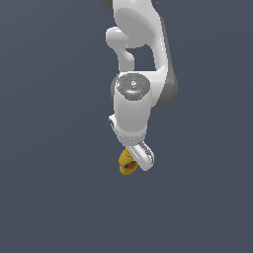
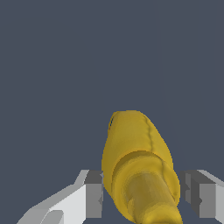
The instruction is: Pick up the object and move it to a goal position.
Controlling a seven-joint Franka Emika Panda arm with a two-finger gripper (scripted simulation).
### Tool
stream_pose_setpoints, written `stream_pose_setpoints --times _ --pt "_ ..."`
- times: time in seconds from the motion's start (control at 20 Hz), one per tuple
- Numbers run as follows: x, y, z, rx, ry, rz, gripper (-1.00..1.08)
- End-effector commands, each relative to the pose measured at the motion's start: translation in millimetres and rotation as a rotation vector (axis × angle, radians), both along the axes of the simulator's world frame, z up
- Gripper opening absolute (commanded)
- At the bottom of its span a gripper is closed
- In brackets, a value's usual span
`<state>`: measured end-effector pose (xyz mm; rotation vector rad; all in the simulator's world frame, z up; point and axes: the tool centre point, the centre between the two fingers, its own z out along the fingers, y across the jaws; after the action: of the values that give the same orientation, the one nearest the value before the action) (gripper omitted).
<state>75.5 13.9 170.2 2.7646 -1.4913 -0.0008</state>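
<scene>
the white two-fingered end effector (image 2: 142, 197) grips the small yellow squeeze bottle (image 1: 127, 163) with both fingers closed on it; grasp step, by my judgement; next calls for lifting.

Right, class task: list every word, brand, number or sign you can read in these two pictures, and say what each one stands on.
None can be read.
Small yellow squeeze bottle: its red-and-blue label is too small and blurred to read in the exterior view; the wrist view shows only plain yellow.
White robot arm and end effector: no readable markings show.
</scene>
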Motion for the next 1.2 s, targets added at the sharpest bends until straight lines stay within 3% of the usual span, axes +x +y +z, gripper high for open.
stream_pose_setpoints --times 0.0,0.6,1.15 --pt "0.2 -0.1 0.2 0.000 -0.001 0.000 -1.00" --pt "-7.1 5.8 6.6 0.000 0.000 0.000 -1.00" --pt "-51.0 41.6 47.6 0.000 0.000 0.001 -1.00"
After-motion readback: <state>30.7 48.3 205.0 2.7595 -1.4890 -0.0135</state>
